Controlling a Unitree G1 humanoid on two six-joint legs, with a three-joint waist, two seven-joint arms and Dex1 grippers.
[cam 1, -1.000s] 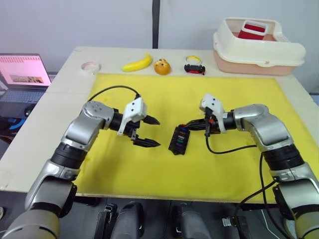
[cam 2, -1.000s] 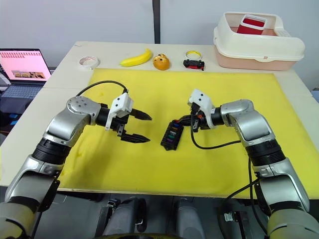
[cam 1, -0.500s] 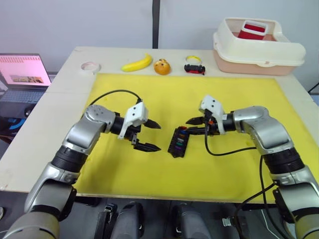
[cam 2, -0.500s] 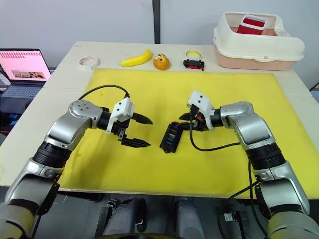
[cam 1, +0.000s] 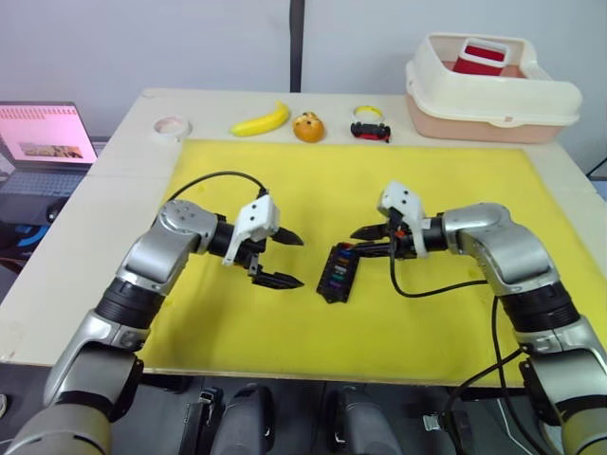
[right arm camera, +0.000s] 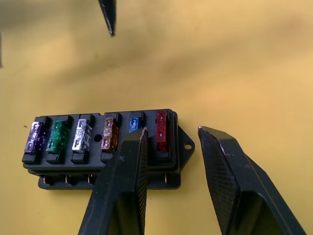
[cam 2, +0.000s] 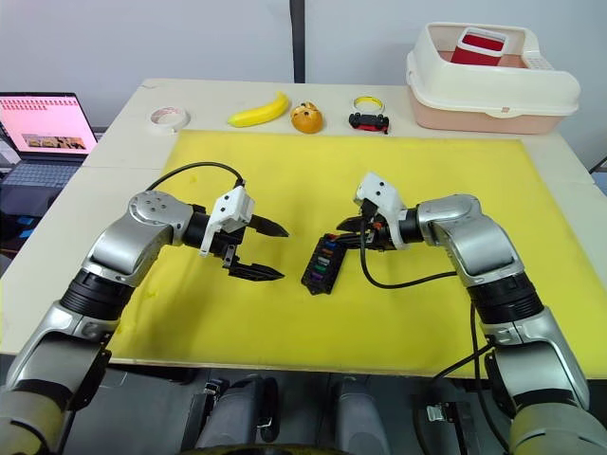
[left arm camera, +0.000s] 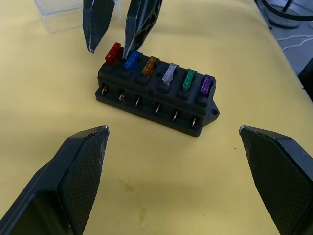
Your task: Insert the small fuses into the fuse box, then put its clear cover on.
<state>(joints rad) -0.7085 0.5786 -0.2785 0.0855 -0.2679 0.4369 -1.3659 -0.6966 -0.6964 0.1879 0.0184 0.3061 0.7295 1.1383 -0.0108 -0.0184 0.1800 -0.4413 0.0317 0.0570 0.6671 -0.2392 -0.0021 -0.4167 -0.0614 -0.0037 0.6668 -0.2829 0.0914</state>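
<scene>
Fuse box (cam 1: 337, 273), a black ribbed plastic block, lies on the yellow mat (cam 1: 427, 313) between the two arms, its long axis running from near-left to far-right in the head views, tilted only a little off the near-far line. Going left to right: the left gripper (cam 1: 282, 258) hovers over the mat just left of the block, its two black fingers spread wide and holding nothing; their inner pads (left arm camera: 83, 166) are cross-hatched. Six small fuses (left arm camera: 157, 72) stand upright in one row of slots along the box's top: red, blue, amber, grey, green, purple, each a translucent blade-shaped chip. Copper pins line the box's side, and a mounting tab with a hole juts from each end. The right gripper (cam 1: 363, 241) sits at the far end of the box, fingers a moderate gap apart, tips just by the red and blue fuses and gripping nothing. The clear cover (left arm camera: 66, 14), a colourless glossy cap, rests on the mat beyond the right gripper.
</scene>
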